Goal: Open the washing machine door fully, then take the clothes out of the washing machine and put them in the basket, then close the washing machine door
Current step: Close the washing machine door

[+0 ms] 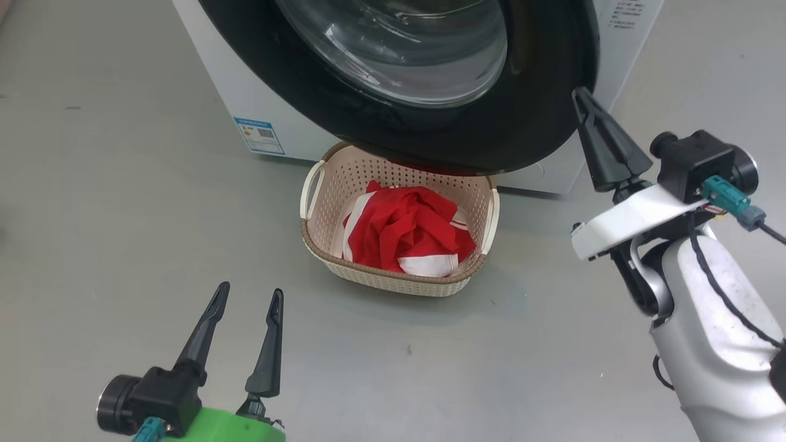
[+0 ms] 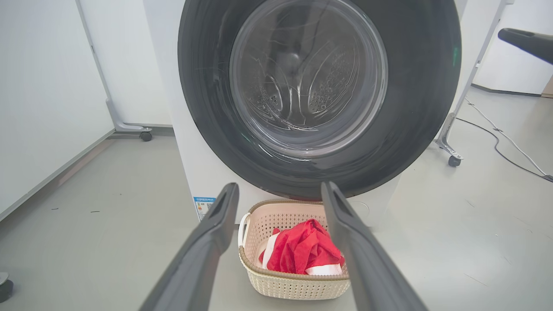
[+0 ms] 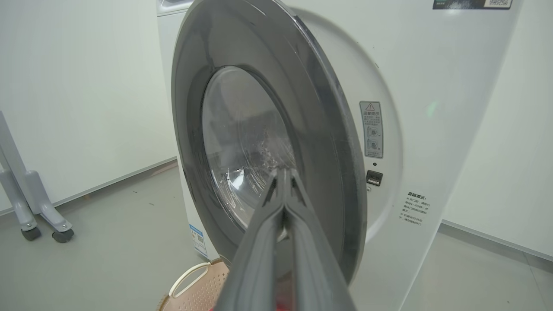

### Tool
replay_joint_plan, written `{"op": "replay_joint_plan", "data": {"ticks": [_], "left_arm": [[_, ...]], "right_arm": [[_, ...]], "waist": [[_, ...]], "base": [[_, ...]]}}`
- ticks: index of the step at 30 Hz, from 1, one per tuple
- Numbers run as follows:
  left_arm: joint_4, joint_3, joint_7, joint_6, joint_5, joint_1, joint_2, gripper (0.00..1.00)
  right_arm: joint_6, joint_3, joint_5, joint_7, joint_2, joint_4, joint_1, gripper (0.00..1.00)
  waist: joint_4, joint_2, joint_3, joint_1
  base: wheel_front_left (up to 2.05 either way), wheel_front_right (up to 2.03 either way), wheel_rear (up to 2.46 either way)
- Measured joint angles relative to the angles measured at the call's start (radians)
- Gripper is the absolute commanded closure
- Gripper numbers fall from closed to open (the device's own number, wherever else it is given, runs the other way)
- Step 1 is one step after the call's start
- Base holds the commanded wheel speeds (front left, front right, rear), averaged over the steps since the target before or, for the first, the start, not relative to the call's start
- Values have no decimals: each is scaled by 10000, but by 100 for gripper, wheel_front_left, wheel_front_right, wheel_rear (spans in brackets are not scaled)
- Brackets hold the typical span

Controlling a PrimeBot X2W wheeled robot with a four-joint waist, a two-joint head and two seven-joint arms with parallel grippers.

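- Door point(image 1: 540, 92) not quite shut: in the right wrist view its latch-side edge stands off the washer point(image 1: 245, 92) front, and the latch socket shows.
- Clothes point(image 1: 408, 230), red with white trim, lie bunched in the basket point(image 1: 399, 285).
- Basket sits on the floor point(image 1: 123, 245) just before the washer, its back rim under the door's lower edge.
- Right claw point(image 1: 580, 95) is clenched, fingers pressed together with nothing between them. Its tip is close by the door's right rim; contact cannot be told.
- Left claw point(image 1: 250, 290) is released, fingers spread, holding nothing. It is low over the floor, on the near side of the basket and apart from it.
- Blue sticker point(image 1: 259, 135) sits low on the washer front, left of the basket.
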Motion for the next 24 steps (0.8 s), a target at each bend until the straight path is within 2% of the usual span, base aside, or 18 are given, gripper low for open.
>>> {"op": "replay_joint_plan", "data": {"ticks": [12, 24], "left_arm": [[297, -65, -213, -10, -12, -523, -161, 0], [548, -56, -401, -44, -12, -760, -207, 0]], "right_arm": [[111, -297, 82, 205, -221, 1162, -1455, 100], [153, -600, 182, 238, -376, 2130, -2385, 100]], "waist": [[691, 0, 789, 0], [811, 0, 1070, 0]], "base": [[0, 0, 0], [0, 0, 0]]}}
